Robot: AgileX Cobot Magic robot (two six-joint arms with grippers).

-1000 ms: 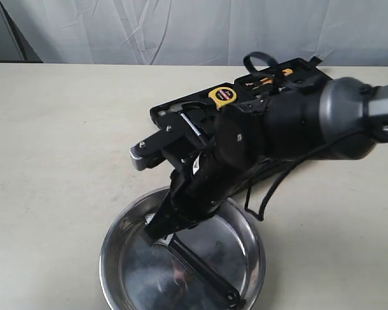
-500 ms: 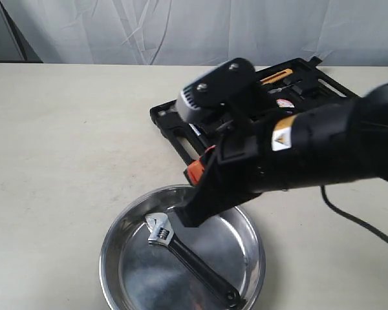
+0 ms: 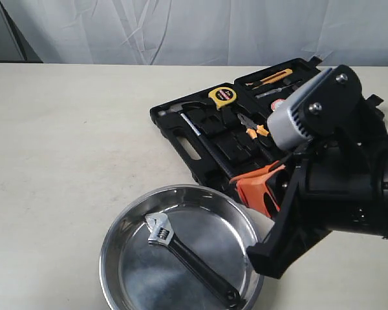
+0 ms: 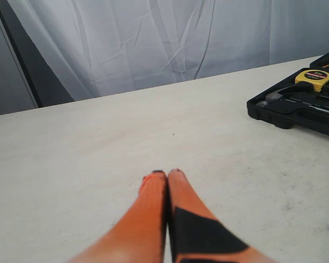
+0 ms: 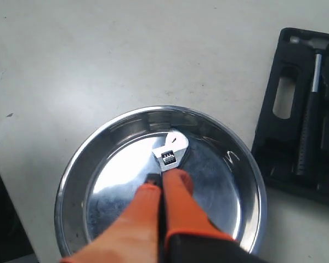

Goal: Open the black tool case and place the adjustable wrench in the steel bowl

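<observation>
The adjustable wrench (image 3: pixel 191 261) lies flat in the steel bowl (image 3: pixel 133 285)

a: how much of the tool case (image 3: pixel 200 139) shows from the outside camera?
b: mostly its left half. the right arm (image 3: pixel 349 187) covers the right part and the near right corner, so the tools under it can't be told.
a: and the steel bowl (image 3: pixel 110 252)?
b: its near rim is cut off by the picture's edge, and the arm hides a bit of the right rim.
a: the adjustable wrench (image 5: pixel 171 150), seen from the right wrist?
b: only the silver head shows. the right gripper (image 5: pixel 163 178) hides the handle, and the case runs off that picture's edge.
a: the tape measure (image 3: pixel 222 95) label?
b: too small to read.
</observation>
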